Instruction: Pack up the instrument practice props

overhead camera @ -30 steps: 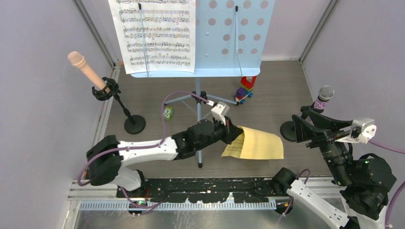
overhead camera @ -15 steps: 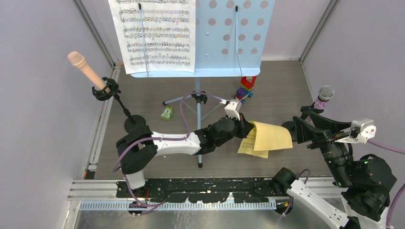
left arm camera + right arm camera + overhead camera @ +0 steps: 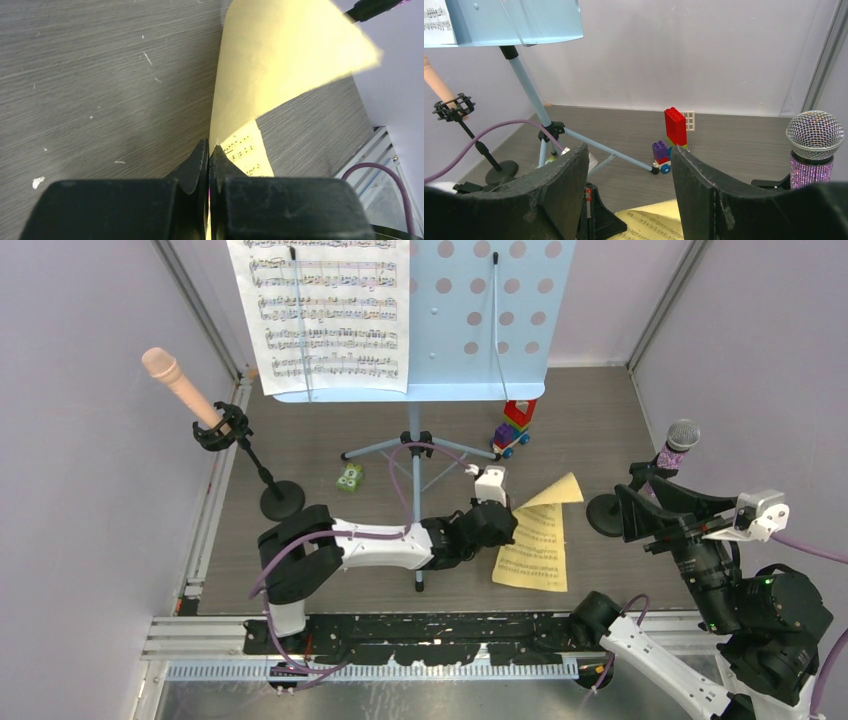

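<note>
a yellow sheet (image 3: 535, 545) is pinched by the left gripper (image 3: 208, 150) on a grey wood-grain surface (image 3: 600, 420).

the space is closed in by plain lilac walls (image 3: 90, 490) with metal posts in the far corners, and fine pale scratches are seen on the surface in the left wrist view. a pale-blue rack (image 3: 500, 310) is stood at the far middle on tripod legs, and a white sheet (image 3: 325, 310) is propped on its left half. the yellow sheet is laid right of centre, its far corner curled up, with the left jaws clamped on its left edge. the right gripper (image 3: 629, 150) is held spread wide, with nothing in it, at the right. a peach dildo (image 3: 175, 378) is tilted in a holder (image 3: 282, 500) by the left wall, and a purple mic (image 3: 678, 445) is set in a second holder (image 3: 603, 513) by the right one. a brick car (image 3: 513, 427) and a green block (image 3: 351, 477) are placed near the tripod legs.
</note>
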You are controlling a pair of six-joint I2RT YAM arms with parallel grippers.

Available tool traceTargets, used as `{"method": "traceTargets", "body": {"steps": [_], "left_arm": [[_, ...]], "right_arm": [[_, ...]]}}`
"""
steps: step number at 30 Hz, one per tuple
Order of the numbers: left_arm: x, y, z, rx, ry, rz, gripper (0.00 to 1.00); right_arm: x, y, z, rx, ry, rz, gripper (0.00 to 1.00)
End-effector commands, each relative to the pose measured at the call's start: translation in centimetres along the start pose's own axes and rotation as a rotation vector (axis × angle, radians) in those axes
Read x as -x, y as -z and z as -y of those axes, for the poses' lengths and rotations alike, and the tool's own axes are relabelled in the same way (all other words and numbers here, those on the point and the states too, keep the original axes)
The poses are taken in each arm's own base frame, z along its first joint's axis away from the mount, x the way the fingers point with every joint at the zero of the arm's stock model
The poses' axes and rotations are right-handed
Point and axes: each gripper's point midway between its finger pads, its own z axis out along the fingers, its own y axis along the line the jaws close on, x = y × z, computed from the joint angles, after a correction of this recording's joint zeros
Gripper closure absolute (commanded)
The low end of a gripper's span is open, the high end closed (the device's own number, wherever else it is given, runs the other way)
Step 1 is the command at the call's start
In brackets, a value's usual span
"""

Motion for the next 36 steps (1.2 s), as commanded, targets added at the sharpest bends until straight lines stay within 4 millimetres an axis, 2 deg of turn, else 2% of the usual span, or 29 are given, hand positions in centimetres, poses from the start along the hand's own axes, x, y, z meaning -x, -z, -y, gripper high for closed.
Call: {"method": "traceTargets", "body": {"steps": [1,12,26,28,31,36], "left_arm": [[0.7,-0.1,-0.4,0.070,0.005,0.029,1.00],[-0.1,-0.4,-0.7,0.104,0.018,0.023,0.96],[-0.9,-2.3,0.5,0.100,0.022,0.020,0.95],[-0.9,-2.2,0.2,0.108,0.022,0.024,0.91],[-0.8,-1.9,-0.1,0.118,0.027,0.028,0.76],[-0.6,-1.5,-0.4,0.135,0.022,0.025,0.61]], "right_arm": [[0.2,0.0,0.2,-0.010,-0.002,0.012,0.34],[0.0,0.3,0.3,-0.012,-0.010,0.007,0.34],[0.0,0.5,0.4,-0.012,-0.014,0.001,0.34],[0.0,0.5,0.5,-0.014,-0.012,0.001,0.34],[-0.1,0.5,0.5,-0.018,-0.010,0.001,0.34],[-0.3,0.4,0.5,-0.019,-0.010,-0.002,0.34]]}}
